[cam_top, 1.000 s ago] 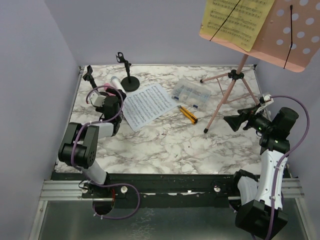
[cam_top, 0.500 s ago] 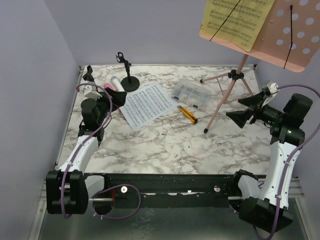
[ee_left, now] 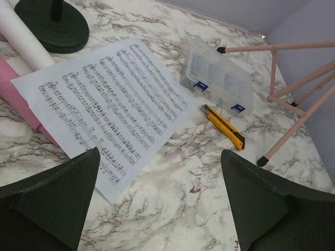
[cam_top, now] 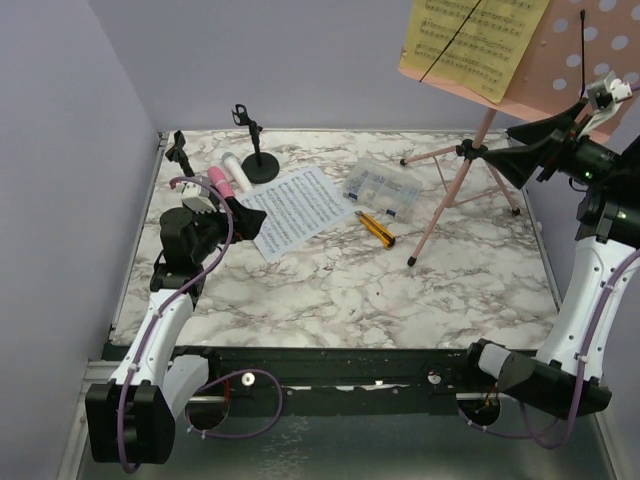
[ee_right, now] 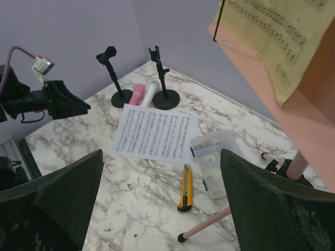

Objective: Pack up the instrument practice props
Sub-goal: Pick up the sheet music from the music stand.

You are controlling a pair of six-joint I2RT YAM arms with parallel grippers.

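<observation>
1. Lying flat left of centre in the top view, the white sheet-music page (cam_top: 290, 210) has its left edge draped over the pink microphone (cam_top: 220, 183). The white microphone (cam_top: 232, 163) sits just beside that, up against the round base of one mic holder (cam_top: 260, 165).
2. And the second mic holder (cam_top: 180, 150) stands in the upper-left corner of the marble table (cam_top: 400, 290), right beside the pink microphone.
3. Up in the top right, the pink music rack (cam_top: 590, 70) stands upright on its tripod, with the yellow page (cam_top: 470, 40) on its desk. Nothing looks packed yet!
4. The left gripper (cam_top: 238, 212) hovers well above the white page's left edge, jaws spread wide and holding nothing.
5. The right gripper (cam_top: 510, 145) is raised beside the rack's post, just under the desk, also wide open and empty.
6. My read: the left arm is going for the page or the microphone under it. A flat sheet is hard to pinch, so catching the edge raised by the pink microphone looks like the smart play.
7. For the right arm, a straight, gentle approach matters, because the light tripod could tip if nudged sideways.
8. Off-task, between page and tripod: a clear plastic box (cam_top: 382, 188) and a yellow utility knife (cam_top: 377, 229). Best leave both alone.
</observation>
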